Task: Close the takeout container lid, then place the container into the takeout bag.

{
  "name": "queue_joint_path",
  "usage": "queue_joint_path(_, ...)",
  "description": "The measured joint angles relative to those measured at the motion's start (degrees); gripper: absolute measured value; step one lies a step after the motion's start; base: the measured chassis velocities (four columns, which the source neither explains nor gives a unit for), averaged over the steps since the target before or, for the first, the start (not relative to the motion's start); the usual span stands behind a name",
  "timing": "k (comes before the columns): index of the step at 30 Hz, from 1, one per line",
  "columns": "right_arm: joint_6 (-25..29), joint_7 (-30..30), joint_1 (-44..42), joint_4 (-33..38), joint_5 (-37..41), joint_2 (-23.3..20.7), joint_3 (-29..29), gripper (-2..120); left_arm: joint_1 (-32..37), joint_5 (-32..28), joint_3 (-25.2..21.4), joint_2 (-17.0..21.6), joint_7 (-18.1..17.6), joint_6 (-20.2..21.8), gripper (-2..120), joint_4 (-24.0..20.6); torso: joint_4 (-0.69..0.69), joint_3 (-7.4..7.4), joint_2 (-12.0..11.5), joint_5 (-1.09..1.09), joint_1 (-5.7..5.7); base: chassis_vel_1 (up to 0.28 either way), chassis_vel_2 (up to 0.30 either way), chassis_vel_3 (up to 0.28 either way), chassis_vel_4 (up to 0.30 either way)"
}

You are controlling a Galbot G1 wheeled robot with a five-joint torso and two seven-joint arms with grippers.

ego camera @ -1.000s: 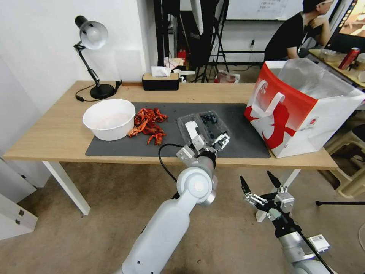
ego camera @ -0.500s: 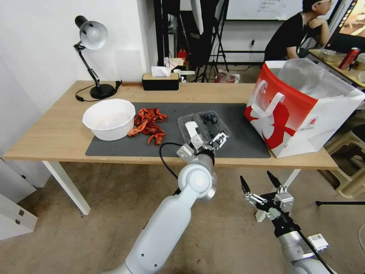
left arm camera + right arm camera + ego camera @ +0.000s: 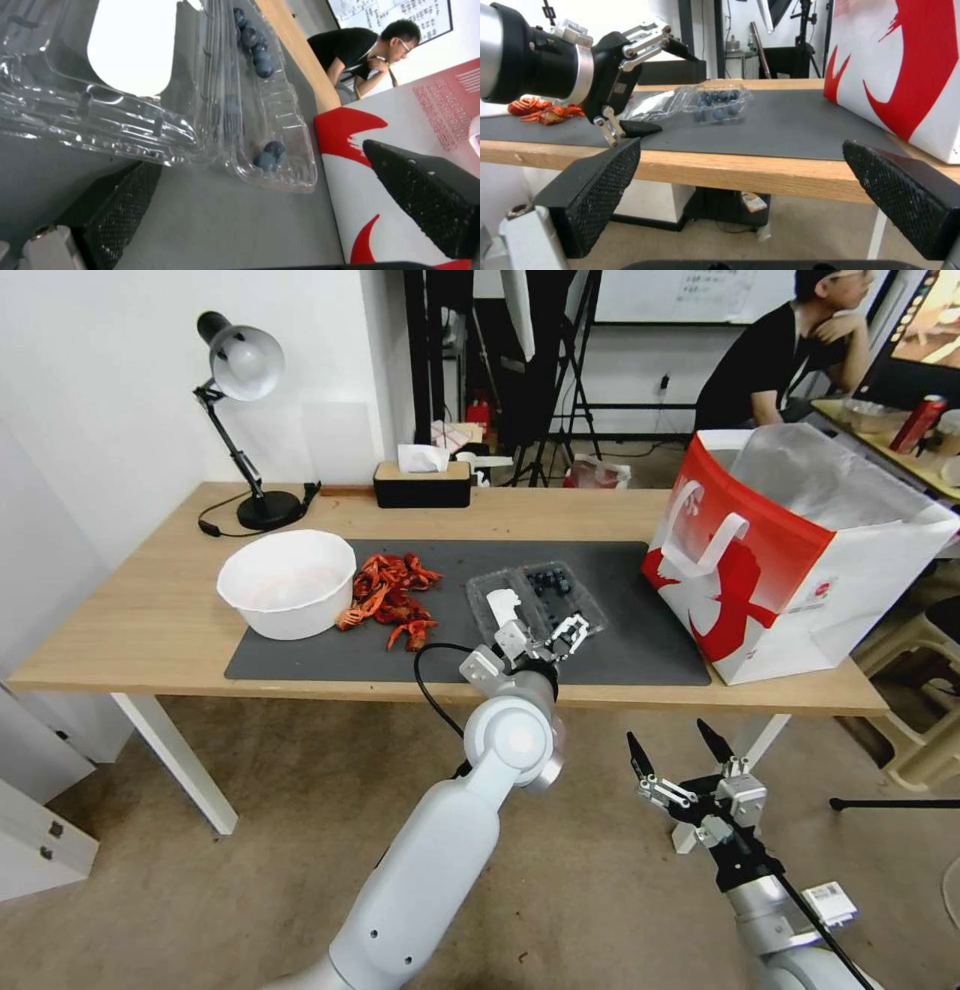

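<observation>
Glossy clear plastic takeout container (image 3: 537,600) on matt dark mat (image 3: 650,640), wood table (image 3: 150,620).

Left arm (image 3: 440,860): glossy white shell, round silver-white wrist joint, black cable looping off its 9 o'clock side. Left gripper (image 3: 545,638): silver linkages, black fingers. Right gripper (image 3: 680,750): black pointed fingers with textured pads (image 3: 597,191), silver metal links, screws, black wrist; white barcode label at its 5 o'clock.
</observation>
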Motion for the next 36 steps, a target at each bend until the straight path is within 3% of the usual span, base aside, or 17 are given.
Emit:
queue_joint_path(20,0.0,0.0,-0.2,0.1,-1.0,0.6,-0.4,100,0.5,-1.2,-2.1,0.1,3.1,-2.9,100,-2.0,0.01,0.0,0.0,0.0,0.0,0.0,0.0,0.0,0.0)
queue_joint_path(36,-0.1,0.3,-0.3,0.5,-1.6,0.8,-0.8,100,-0.1,-2.0,-4.4,1.8,9.7,-3.8,100,-3.6,0.01,0.0,0.0,0.0,0.0,0.0,0.0,0.0,0.0)
